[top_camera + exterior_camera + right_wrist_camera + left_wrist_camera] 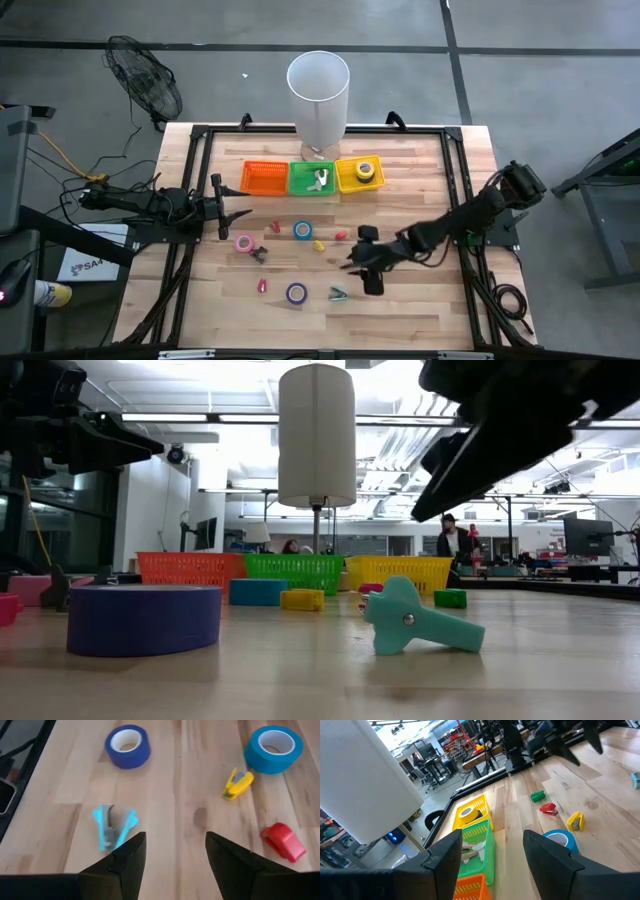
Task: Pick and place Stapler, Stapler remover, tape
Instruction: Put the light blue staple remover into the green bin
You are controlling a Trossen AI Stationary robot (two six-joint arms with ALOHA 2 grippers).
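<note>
Tape rolls lie flat on the table: pink (244, 243), light blue (302, 230) (273, 748), purple-blue (296, 293) (128, 746). A yellow roll (365, 171) sits in the yellow basket (345, 183). Small staplers lie scattered: yellow (238, 784), red (283, 840), more red ones (262, 286). The teal staple remover (114, 826) (415, 620) lies near the purple roll. My right gripper (175, 850) (352, 262) hovers open above the table, slanting down, the remover just ahead of its fingers. My left gripper (492, 855) (238, 213) is open and level at the left.
Orange (265, 177), green (303, 185) and yellow baskets stand in a row at the far side; the green one holds a white item (318, 180). A tall white cylinder (318, 95) stands behind them. A black frame (455, 200) borders the table. Bare wood lies along the near edge.
</note>
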